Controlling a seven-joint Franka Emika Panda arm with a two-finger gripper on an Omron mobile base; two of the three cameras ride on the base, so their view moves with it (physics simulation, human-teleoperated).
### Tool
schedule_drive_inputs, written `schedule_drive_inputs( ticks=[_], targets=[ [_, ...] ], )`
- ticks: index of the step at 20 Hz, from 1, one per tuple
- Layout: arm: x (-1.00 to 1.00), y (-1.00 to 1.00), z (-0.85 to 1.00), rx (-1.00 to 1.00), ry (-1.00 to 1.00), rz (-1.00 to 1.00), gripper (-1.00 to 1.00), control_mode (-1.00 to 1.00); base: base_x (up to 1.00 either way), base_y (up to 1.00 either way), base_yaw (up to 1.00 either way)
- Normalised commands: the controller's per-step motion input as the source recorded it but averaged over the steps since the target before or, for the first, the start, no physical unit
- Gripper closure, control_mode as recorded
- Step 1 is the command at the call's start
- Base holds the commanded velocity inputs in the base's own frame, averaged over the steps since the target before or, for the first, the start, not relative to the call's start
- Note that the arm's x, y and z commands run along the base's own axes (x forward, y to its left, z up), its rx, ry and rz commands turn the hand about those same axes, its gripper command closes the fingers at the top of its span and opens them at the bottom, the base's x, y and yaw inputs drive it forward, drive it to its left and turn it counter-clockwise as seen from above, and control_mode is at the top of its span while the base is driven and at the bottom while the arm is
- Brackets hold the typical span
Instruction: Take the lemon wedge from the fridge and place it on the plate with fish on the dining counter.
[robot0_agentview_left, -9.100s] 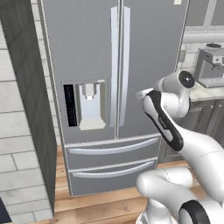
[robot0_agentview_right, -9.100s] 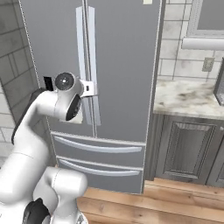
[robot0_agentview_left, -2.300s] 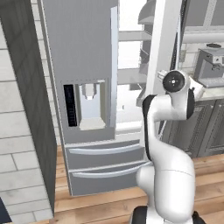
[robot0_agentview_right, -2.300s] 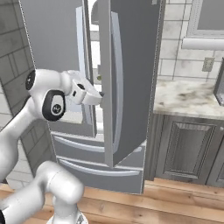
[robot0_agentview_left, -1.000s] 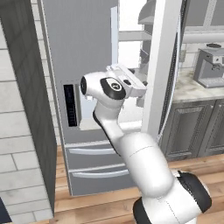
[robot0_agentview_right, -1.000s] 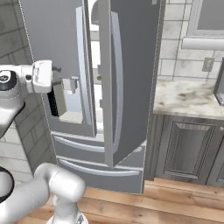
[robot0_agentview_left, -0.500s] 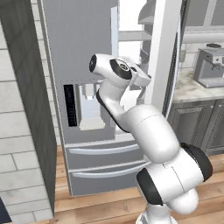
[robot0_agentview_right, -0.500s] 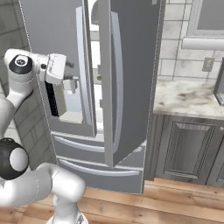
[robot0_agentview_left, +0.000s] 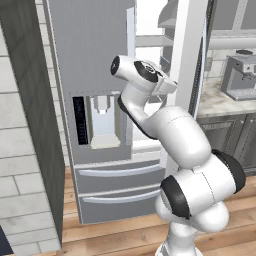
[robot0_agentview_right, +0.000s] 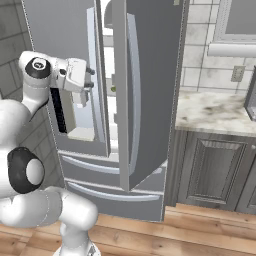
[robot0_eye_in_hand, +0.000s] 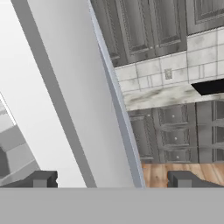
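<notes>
The grey steel fridge (robot0_agentview_left: 95, 60) stands in front of me, its left door shut and its right door (robot0_agentview_right: 150, 75) swung out. In the gap, a tiny yellow-green speck (robot0_agentview_right: 114, 89) sits in the white interior; it may be the lemon wedge. My gripper (robot0_agentview_right: 89, 85) hovers before the left door, just left of the gap. In the hand view the gripper (robot0_eye_in_hand: 113, 179) is open and holds nothing. Beyond its wide-apart fingertips (robot0_eye_in_hand: 41, 178) run the open door's edge and its pale handle (robot0_eye_in_hand: 118, 109). The plate, fish and dining counter are out of view.
A marble-look counter (robot0_agentview_right: 210, 112) over grey cabinets (robot0_agentview_right: 215, 170) runs right of the fridge, with a coffee machine (robot0_agentview_left: 240, 77) on it. A dark panel wall (robot0_agentview_left: 30, 125) flanks the fridge on the left. The floor is wood.
The fridge's right door, shut in the earliest frames, now stands open. Over the last second the hand swung from in front of the dispenser toward the door gap, jaws still open.
</notes>
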Motion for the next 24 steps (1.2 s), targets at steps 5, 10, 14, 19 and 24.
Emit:
schedule_drive_inputs(
  ticks=[5,10,14,19,24],
  targets=[
    [0.60,0.00,0.00,0.00,0.00,-0.08,-1.00,-1.00,0.00,0.00,0.00],
    [0.52,0.00,0.00,0.00,0.01,-0.07,-1.00,-1.00,0.00,0.00,0.00],
    [0.42,0.00,0.00,0.00,0.00,-0.03,-1.00,-1.00,0.00,0.00,0.00],
    [0.40,-0.05,0.00,0.00,0.00,-0.01,-1.00,-1.00,0.00,0.00,0.00],
    [0.09,-0.27,0.00,0.00,0.00,0.00,-1.00,-1.00,0.00,0.00,0.00]
  ],
)
